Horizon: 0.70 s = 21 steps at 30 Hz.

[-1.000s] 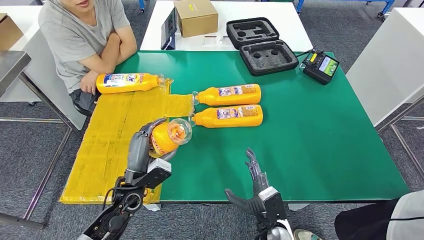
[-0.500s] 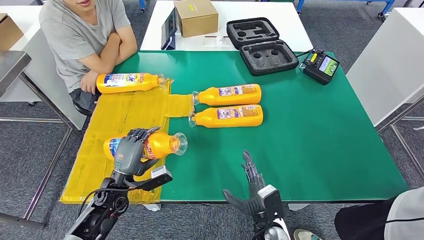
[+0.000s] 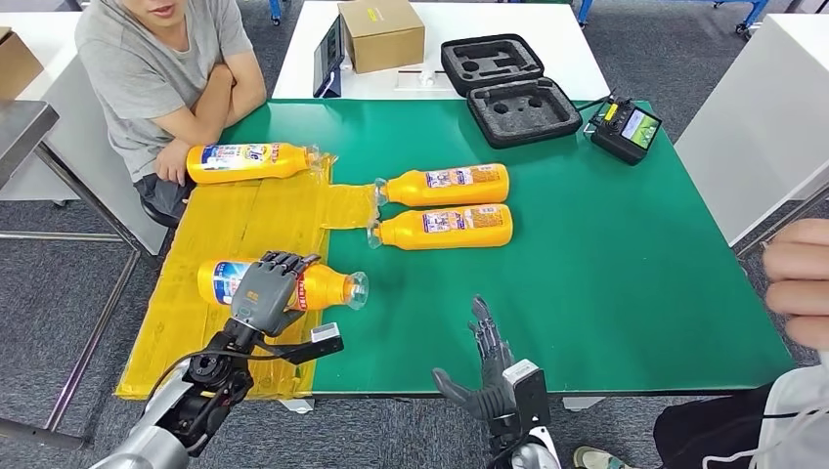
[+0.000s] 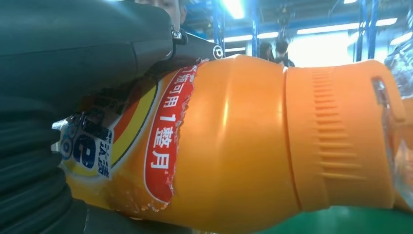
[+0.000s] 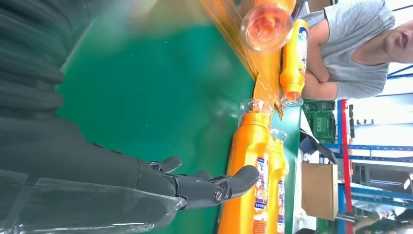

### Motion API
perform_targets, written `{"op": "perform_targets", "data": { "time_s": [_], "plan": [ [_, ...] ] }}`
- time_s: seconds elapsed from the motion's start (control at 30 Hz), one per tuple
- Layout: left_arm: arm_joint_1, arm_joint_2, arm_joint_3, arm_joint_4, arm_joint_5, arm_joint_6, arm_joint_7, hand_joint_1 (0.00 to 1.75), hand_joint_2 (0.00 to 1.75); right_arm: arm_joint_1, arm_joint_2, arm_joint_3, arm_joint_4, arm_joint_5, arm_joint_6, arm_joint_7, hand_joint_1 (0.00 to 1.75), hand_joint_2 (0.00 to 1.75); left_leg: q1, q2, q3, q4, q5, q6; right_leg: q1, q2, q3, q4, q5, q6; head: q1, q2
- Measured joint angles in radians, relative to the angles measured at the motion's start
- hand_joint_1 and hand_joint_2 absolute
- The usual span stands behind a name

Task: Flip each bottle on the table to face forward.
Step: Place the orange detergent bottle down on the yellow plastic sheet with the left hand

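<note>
My left hand grips an orange bottle held on its side above the yellow sheet, its clear cap toward the green table. The left wrist view has this bottle close up under my hand. Two more orange bottles lie side by side mid-table, labels up. Another bottle lies at the far left beside a seated person. My right hand is open near the table's front edge, holding nothing; its fingers are spread over the green surface.
A seated person leans at the table's far left corner. Another person's hand enters at the right edge. A black foam case, a controller and a cardboard box stand at the back. The green table is bare on the right.
My left hand has lowered and turned the bottle from pointing at the camera to level above the yellow sheet. A person's hand has appeared at the right edge. My right hand barely moved.
</note>
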Motion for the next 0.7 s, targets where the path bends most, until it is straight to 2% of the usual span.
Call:
{"op": "perform_targets", "data": {
  "time_s": [0.4, 0.57, 0.7],
  "plan": [
    [-0.109, 0.005, -0.044, 0.232, -0.038, -0.011, 0.037, 1.75, 1.75, -0.016, 0.02, 0.016, 0.041, -0.008, 0.017, 0.0, 0.0, 1.75, 0.0, 0.0, 0.0, 0.0, 0.0, 0.0, 0.0, 0.0, 0.0, 0.0, 0.0, 0.0, 0.0, 0.0],
    [-0.164, 0.005, -0.077, 0.324, -0.078, -0.038, 0.096, 1.75, 1.75, -0.022, 0.031, 0.017, 0.061, -0.018, 0.014, 0.0, 0.0, 1.75, 0.0, -0.001, 0.001, 0.0, 0.001, -0.001, 0.0, -0.001, 0.002, 0.0, 0.0, 0.0, 0.0, 0.0],
    [-0.195, 0.003, -0.093, 0.369, -0.104, -0.055, 0.176, 1.74, 1.75, -0.031, 0.036, 0.019, 0.075, -0.019, 0.014, 0.0, 0.0, 1.75, 0.0, -0.001, 0.002, 0.0, 0.002, -0.002, 0.001, -0.001, 0.002, 0.0, 0.002, -0.002, 0.0, 0.0]
  ]
}}
